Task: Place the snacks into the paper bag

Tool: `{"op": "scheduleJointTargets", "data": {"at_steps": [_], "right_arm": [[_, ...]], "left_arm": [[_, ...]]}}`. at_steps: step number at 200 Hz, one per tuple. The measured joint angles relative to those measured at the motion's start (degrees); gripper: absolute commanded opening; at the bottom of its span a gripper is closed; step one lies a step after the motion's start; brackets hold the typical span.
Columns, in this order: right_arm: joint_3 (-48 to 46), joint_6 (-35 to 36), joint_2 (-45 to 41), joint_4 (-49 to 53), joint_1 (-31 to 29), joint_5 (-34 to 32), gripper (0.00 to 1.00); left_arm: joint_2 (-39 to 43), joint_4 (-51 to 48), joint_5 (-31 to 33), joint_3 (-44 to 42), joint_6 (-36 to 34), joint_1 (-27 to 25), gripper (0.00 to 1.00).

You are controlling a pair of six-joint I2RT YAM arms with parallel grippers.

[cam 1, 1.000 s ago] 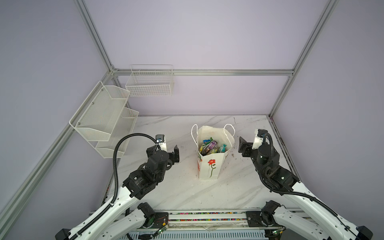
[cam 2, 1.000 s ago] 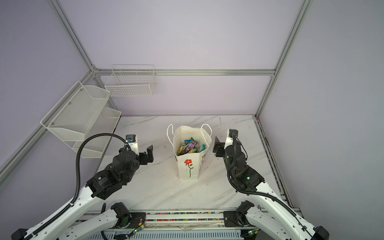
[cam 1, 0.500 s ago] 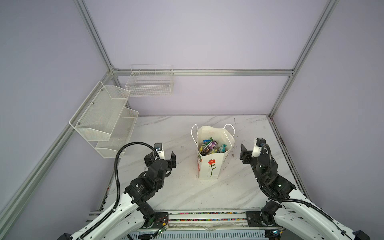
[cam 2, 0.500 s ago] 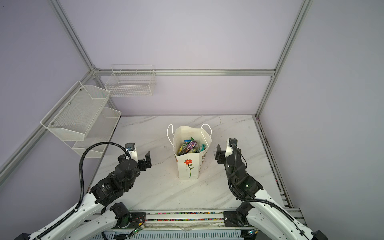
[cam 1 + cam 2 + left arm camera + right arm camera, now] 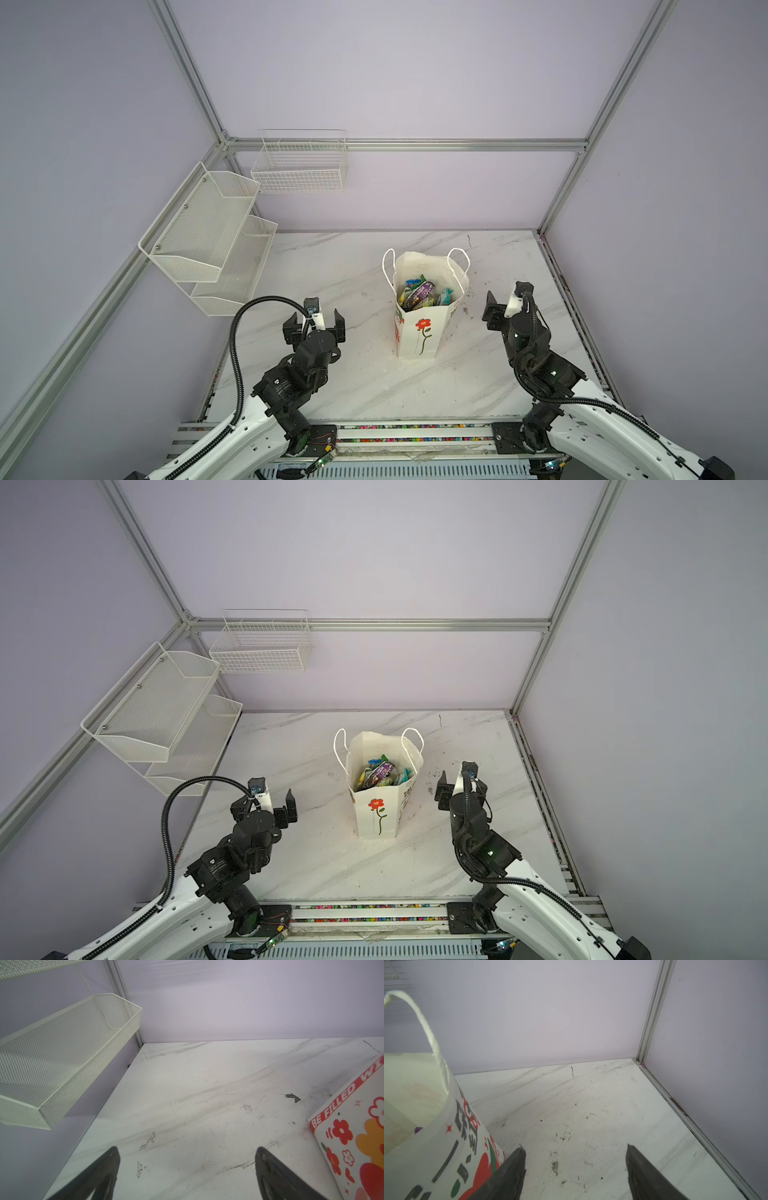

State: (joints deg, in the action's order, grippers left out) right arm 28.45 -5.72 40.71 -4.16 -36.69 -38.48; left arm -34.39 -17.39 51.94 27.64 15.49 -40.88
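One bag, two arms, three wall baskets.

One paper bag (image 5: 419, 332) stands mid-table with two cord handles (image 5: 388, 266). The snack packets (image 5: 417, 291) inside it overlap, so their number cannot be told, though at least four colours show: blue, dark purple, green-yellow and teal. Two robot arms (image 5: 291, 382) reach in from the near edge, each with one gripper: the left gripper (image 5: 315, 322) and the right gripper (image 5: 461, 785). Two mesh baskets (image 5: 199, 232) hang stacked on the left wall, and one wire-grid basket (image 5: 299, 170) on the far wall. There is one marble table (image 5: 353, 374).
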Motion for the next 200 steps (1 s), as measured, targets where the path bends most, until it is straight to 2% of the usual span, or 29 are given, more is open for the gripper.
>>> {"op": "scheduleJointTargets", "data": {"at_steps": [59,63,68,73,128,200], "right_arm": [[-9.79,2.58,-9.40,-6.01,0.00,-2.10,0.78],[-10.45,2.60,-10.14,-6.29,0.00,-2.08,0.83],[-11.13,2.62,-11.10,-6.51,0.00,-2.08,0.95],[-11.76,2.40,-12.02,-6.86,0.00,-2.01,0.97],[-14.99,2.82,-16.17,-9.42,0.00,-0.72,0.97],[-17.90,3.93,-16.04,-13.70,0.00,0.33,0.97]], "left_arm": [[1.90,1.01,3.43,-4.92,-0.15,0.00,1.00],[2.10,0.98,3.69,-5.16,-0.13,0.00,1.00],[2.32,1.05,3.96,-5.40,-0.13,0.00,1.00],[2.69,1.09,4.26,-5.62,-0.13,0.00,1.00],[6.54,3.30,8.61,-7.23,-0.39,0.00,1.00],[13.05,15.98,13.03,-16.00,-10.67,0.00,1.00]]}}
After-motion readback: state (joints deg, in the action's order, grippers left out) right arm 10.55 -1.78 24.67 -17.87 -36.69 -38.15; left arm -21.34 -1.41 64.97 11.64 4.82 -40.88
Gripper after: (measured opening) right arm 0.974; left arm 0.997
